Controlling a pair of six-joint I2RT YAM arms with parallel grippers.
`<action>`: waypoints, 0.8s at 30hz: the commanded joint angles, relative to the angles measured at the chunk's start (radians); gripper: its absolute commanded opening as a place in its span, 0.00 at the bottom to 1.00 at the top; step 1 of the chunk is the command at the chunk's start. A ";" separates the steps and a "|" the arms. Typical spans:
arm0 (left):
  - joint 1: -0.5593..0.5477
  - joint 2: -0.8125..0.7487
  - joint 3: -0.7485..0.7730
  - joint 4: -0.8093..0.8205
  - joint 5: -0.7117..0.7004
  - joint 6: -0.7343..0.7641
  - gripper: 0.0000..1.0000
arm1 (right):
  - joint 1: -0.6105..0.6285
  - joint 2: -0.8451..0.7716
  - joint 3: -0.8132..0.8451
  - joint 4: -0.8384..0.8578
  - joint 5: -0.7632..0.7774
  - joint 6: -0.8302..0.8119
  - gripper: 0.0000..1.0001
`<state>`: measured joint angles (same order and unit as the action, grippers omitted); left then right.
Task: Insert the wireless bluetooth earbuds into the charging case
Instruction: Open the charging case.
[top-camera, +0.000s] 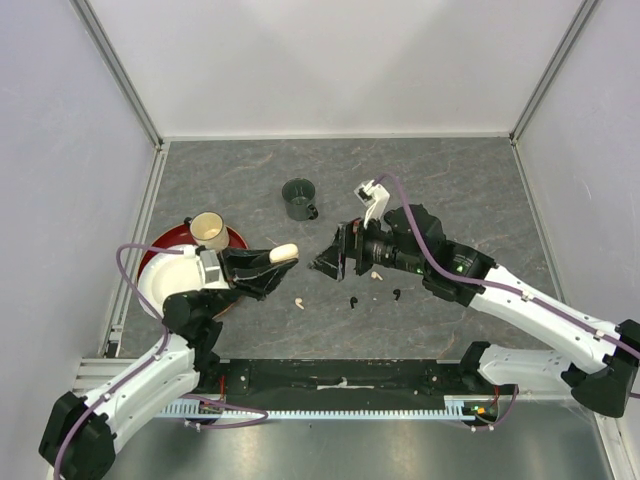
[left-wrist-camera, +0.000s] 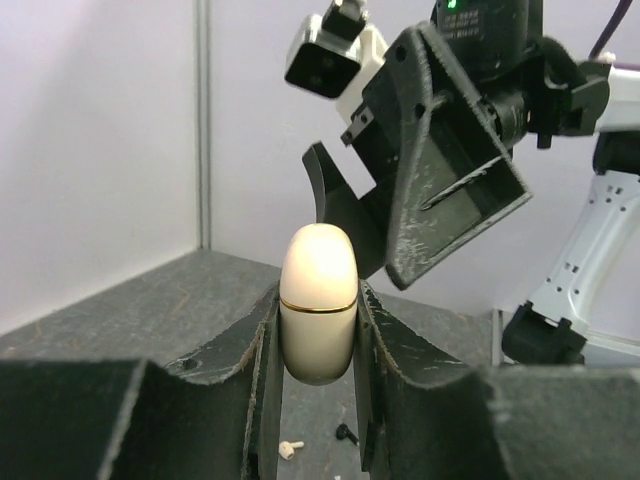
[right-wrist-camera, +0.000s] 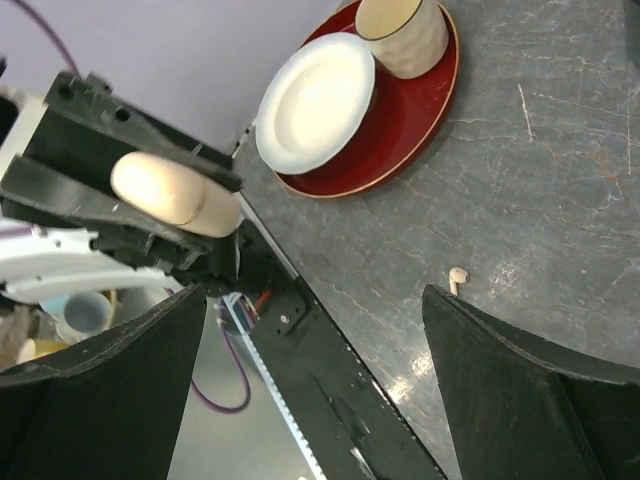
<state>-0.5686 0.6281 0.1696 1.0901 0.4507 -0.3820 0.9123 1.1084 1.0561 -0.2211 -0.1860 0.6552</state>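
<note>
Shut charging case held off the table, earbuds loose beneath it.
The cream charging case (top-camera: 284, 253), its lid closed, sits left of centre in the top view, pinched between the fingers of the left gripper (top-camera: 272, 263). Below it on the grey table (top-camera: 450, 180) lie a cream earbud (top-camera: 298, 302), a black earbud (top-camera: 354, 301), a second black earbud (top-camera: 397, 294) and a second cream earbud (top-camera: 376, 274). The right gripper (top-camera: 332, 254), at centre, faces the case with its jaws spread wide.

Tally of things
Two cream earbuds (top-camera: 298, 302) (top-camera: 376, 274), two black earbuds (top-camera: 354, 301) (top-camera: 397, 294), one case (top-camera: 284, 253), one mug (top-camera: 299, 199), one cup (top-camera: 209, 230), two plates (top-camera: 168, 243) (top-camera: 172, 283).
</note>
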 joint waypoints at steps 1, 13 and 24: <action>0.003 0.050 0.033 0.117 0.082 -0.051 0.02 | 0.051 -0.002 0.090 -0.054 0.045 -0.166 0.96; 0.001 0.090 0.054 0.151 0.158 -0.052 0.02 | 0.066 0.038 0.105 -0.035 0.089 -0.132 0.95; 0.001 0.105 0.084 0.117 0.301 -0.055 0.02 | 0.068 0.024 0.088 0.012 0.122 -0.077 0.96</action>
<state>-0.5621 0.7330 0.2035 1.1721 0.6250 -0.4145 0.9802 1.1473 1.1419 -0.2726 -0.1158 0.5423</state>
